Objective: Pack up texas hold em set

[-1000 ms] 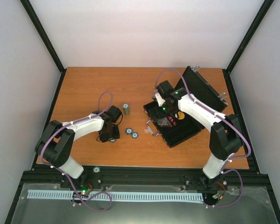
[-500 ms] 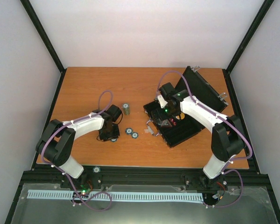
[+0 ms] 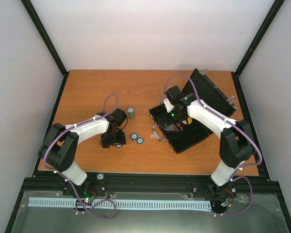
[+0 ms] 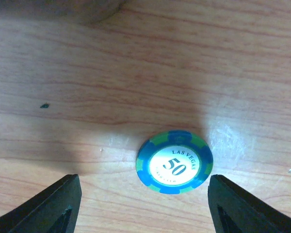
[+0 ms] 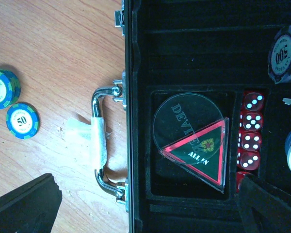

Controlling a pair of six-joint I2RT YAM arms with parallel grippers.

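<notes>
The black case (image 3: pixel 184 133) lies open at the right with its lid (image 3: pixel 209 92) raised. My right gripper (image 3: pixel 176 122) hovers open over the tray (image 5: pixel 194 208). Below it lie a clear round dealer disc (image 5: pixel 182 119), an "ALL IN" triangle (image 5: pixel 206 153), red dice (image 5: pixel 250 136) and a 500 chip (image 5: pixel 285 53). The silver handle (image 5: pixel 103 148) faces the table. My left gripper (image 3: pixel 113 141) is open, low over the table. A blue-green 50 chip (image 4: pixel 174 162) lies flat just ahead of its fingers (image 4: pixel 56 206), nearer the right one.
Two more 50 chips (image 3: pixel 134 137) (image 3: pixel 140 141) lie between the arms; they also show in the right wrist view (image 5: pixel 2 87) (image 5: pixel 22 120). A small chip stack (image 3: pixel 131 113) stands further back. Black frame rails border the wooden table (image 3: pixel 87 92).
My right gripper shifted slightly over the case tray a second ago, then held still. My left gripper moved a little to the right over its chip.
</notes>
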